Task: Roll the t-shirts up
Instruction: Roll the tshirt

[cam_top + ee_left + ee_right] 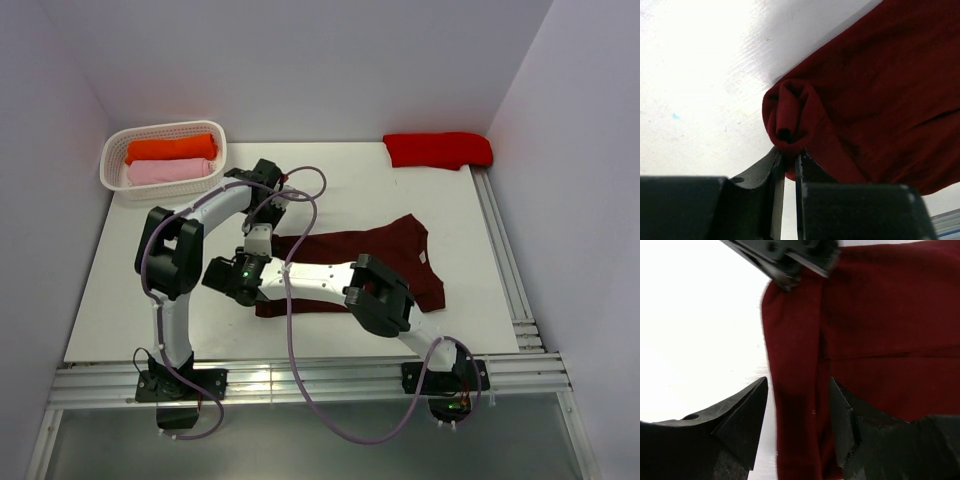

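"Maroon t-shirt (385, 250) aside for a second, what is it all sitting on?"

"A white tabletop (440, 205), glossy enough to glare under the lights. Plain pale walls close it in on three sides, and metal rails (330, 380) run along the near edge and down the right side."

"Anything else on it?"

"A white basket (160, 191) in the far left corner, with an orange roll (170, 148) and a pink roll (170, 171) lying side by side in it. Over in the far right corner there's a red t-shirt (438, 150), bunched against the wall."

"And the maroon one?"

"It lies in the middle of the tabletop, under both arms, folded lengthwise into a long, flat strip. The neck end points right, where I can make out a small white label (423, 257). The left end is curled over into a small, loose roll with a dark hollow at its core. The cloth behind it is smooth, with only a crease or two."

"Who has hold of it?"

"The left tool (790, 157) is clenched on the curled edge, a nip of cloth pinched between its tips. The right tool (797, 400) is released, spread wide, with a folded strip of the shirt's edge running between its fingers (747, 410). It sits just beside the left tool at that same end."
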{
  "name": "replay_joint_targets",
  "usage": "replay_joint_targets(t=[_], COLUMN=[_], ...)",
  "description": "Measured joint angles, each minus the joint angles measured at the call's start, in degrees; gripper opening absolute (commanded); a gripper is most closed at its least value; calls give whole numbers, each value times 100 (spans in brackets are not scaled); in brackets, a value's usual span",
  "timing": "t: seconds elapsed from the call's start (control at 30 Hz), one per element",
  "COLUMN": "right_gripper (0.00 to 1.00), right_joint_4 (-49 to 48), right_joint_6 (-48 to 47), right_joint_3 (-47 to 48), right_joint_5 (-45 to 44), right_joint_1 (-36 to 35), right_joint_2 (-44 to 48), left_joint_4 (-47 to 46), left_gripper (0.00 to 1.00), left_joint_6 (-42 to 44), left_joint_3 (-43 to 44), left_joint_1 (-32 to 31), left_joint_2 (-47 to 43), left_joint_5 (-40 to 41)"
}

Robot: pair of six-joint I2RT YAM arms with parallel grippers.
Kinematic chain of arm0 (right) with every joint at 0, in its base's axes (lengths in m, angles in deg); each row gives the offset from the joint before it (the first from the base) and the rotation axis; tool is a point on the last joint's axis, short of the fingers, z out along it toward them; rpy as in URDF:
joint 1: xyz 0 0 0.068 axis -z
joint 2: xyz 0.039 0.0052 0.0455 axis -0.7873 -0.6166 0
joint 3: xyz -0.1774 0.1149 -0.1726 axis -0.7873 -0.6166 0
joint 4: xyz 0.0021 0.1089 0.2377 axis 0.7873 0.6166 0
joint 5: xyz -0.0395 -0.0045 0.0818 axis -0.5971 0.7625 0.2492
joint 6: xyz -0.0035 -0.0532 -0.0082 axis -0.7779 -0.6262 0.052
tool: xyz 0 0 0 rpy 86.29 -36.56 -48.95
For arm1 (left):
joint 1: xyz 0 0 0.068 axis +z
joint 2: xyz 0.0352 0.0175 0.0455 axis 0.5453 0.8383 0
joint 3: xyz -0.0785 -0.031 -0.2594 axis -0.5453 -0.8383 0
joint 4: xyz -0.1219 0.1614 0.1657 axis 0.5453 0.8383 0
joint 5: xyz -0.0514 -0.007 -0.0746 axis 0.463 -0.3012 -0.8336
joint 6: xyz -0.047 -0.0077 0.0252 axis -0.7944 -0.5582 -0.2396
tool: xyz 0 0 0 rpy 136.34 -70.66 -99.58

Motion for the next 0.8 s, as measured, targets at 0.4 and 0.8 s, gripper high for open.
replay_joint_targets(t=[0.4,0.8], right_gripper=[28,15], right_joint_4=[-315,-1965], right_joint_6=[-103,22], right_joint_3=[44,-1882], right_joint_5=[50,514], right_joint_1=[0,186], right_joint_2=[-223,678], left_joint_4=[13,210], left_gripper=[19,42], left_joint_6=[-4,-20], left_joint_3=[17,264], left_joint_1=[0,-9], left_joint_2=[105,190], left_joint_5=[4,-188])
